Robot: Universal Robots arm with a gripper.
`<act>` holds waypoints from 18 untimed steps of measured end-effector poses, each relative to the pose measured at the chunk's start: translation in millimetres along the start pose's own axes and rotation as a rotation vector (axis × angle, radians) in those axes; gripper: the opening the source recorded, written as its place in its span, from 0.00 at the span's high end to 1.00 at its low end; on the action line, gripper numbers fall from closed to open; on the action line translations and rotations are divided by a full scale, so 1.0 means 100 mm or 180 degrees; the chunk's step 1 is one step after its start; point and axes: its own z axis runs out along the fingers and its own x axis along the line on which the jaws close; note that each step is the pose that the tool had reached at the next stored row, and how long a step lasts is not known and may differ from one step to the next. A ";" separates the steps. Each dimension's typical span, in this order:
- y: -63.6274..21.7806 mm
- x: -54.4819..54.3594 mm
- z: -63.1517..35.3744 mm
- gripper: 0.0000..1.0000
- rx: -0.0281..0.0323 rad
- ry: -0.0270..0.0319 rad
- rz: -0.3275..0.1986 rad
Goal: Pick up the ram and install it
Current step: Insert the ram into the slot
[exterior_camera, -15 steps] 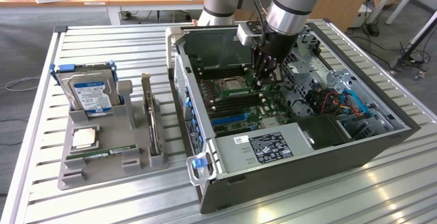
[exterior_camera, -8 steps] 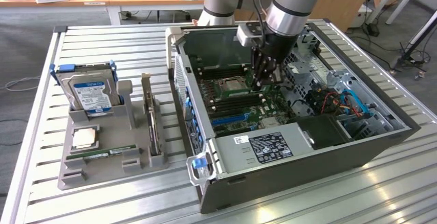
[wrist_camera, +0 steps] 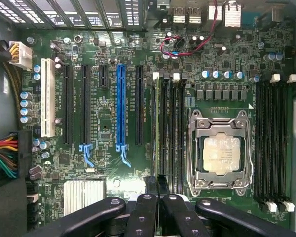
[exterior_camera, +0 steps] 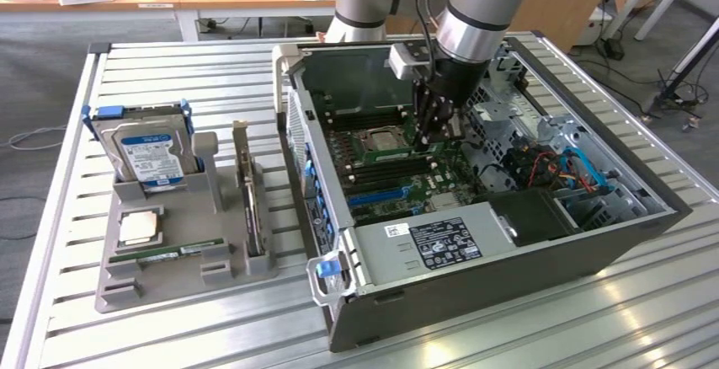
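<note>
My gripper (exterior_camera: 436, 136) reaches down inside the open computer case (exterior_camera: 629, 226), over the memory slots beside the CPU socket (exterior_camera: 382, 142). In the wrist view its black fingers (wrist_camera: 143, 212) are shut on the ram (wrist_camera: 158, 123). The ram shows edge-on as a thin green stick, standing along the first slot of the bank next to the socket (wrist_camera: 220, 154). The gripper (wrist_camera: 156, 190) holds it at one end. A second, similar green stick (exterior_camera: 168, 253) lies flat on the grey holder (exterior_camera: 124, 289) at the exterior view's left.
On the grey holder stand a blue-labelled hard drive (exterior_camera: 146, 154), a square silver CPU chip (exterior_camera: 141, 227) and an upright card (exterior_camera: 244, 192). Inside the case are the power supply (exterior_camera: 444, 243), coloured cables (exterior_camera: 561, 167) and a further bank of empty slots (wrist_camera: 274, 143).
</note>
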 end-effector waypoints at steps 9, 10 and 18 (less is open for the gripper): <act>0.033 0.00 0.006 0.88 0.0000 0.0000 0.0000; 0.033 0.00 0.006 0.88 0.0000 0.0000 0.0000; 0.040 0.00 0.050 0.88 0.0000 0.0000 0.0000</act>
